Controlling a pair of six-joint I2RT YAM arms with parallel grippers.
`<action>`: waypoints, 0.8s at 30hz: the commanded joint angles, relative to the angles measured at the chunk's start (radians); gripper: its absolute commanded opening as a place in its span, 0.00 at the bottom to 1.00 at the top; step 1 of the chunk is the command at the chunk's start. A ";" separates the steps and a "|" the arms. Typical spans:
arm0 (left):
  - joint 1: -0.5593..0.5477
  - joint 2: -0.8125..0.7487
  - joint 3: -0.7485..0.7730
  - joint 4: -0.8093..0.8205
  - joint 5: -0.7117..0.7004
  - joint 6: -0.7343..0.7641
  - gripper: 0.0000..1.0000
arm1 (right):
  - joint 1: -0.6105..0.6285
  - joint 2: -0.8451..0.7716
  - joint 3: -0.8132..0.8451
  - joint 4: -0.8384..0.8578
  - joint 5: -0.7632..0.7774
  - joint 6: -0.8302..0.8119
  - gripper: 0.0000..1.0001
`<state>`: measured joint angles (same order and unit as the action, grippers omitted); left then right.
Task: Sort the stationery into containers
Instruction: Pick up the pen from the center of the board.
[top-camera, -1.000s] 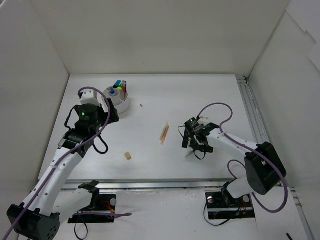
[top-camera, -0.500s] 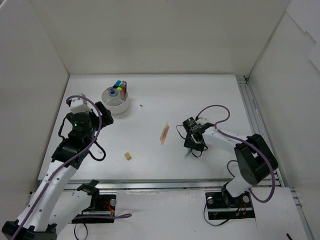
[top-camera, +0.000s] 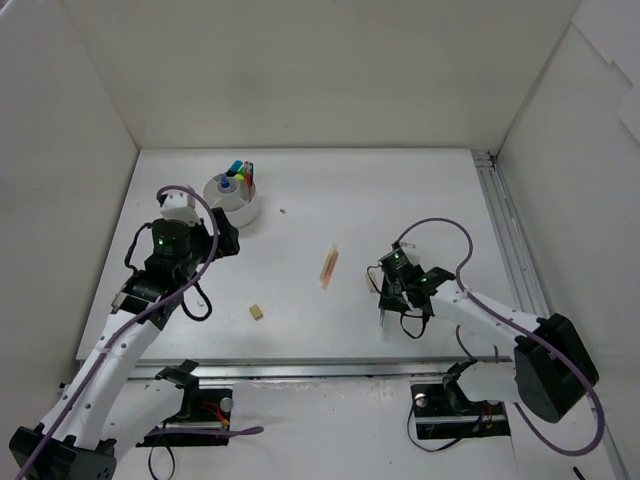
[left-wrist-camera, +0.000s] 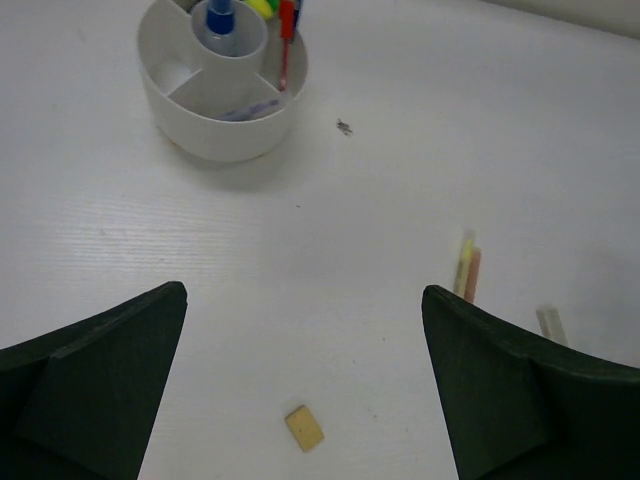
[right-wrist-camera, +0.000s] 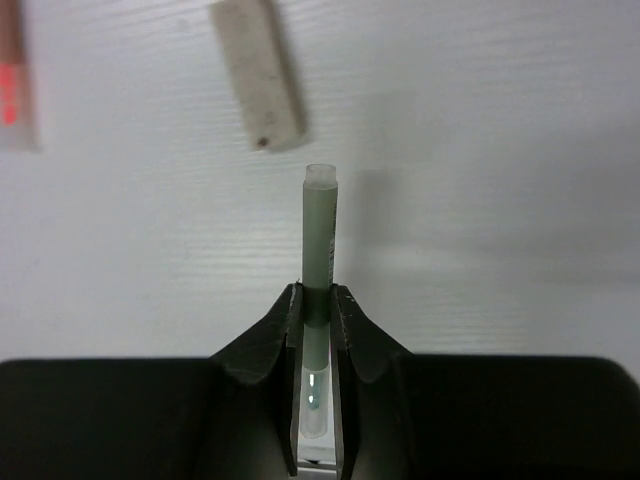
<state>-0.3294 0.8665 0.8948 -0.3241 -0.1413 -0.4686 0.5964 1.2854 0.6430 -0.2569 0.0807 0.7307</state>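
My right gripper (right-wrist-camera: 318, 295) is shut on a thin grey pen (right-wrist-camera: 320, 220), whose end sticks out ahead of the fingers just above the table. In the top view this gripper (top-camera: 385, 303) sits right of centre, with the pen (top-camera: 382, 320) at its near side. A pale eraser (right-wrist-camera: 257, 72) lies just beyond the pen's tip. My left gripper (left-wrist-camera: 304, 300) is wide open and holds nothing; it hovers near the white divided bowl (left-wrist-camera: 222, 110), which holds a blue-capped tube and coloured pens. A beige eraser (left-wrist-camera: 304, 428) lies between its fingers' line of sight. An orange and yellow stick pair (top-camera: 329, 267) lies mid-table.
White walls close in the table on the left, back and right. A metal rail (top-camera: 505, 240) runs along the right edge. A small dark speck (left-wrist-camera: 344, 126) lies right of the bowl (top-camera: 232, 197). The beige eraser (top-camera: 257, 312) lies near the front edge.
My right gripper has closed on the grey pen and shifted toward the near edge. The left arm stayed near the bowl, still open.
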 joint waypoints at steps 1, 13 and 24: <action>-0.013 -0.018 0.000 0.136 0.284 0.137 1.00 | 0.031 -0.113 0.032 0.019 -0.053 -0.187 0.00; -0.117 0.058 -0.042 0.267 0.696 0.209 1.00 | 0.137 -0.172 0.233 0.091 -0.579 -0.846 0.00; -0.189 0.141 -0.178 0.661 0.770 -0.057 1.00 | 0.210 -0.140 0.313 0.185 -0.520 -0.901 0.00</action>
<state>-0.5053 1.0214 0.7307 0.0860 0.5915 -0.4030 0.7933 1.1347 0.9092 -0.1715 -0.4709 -0.1555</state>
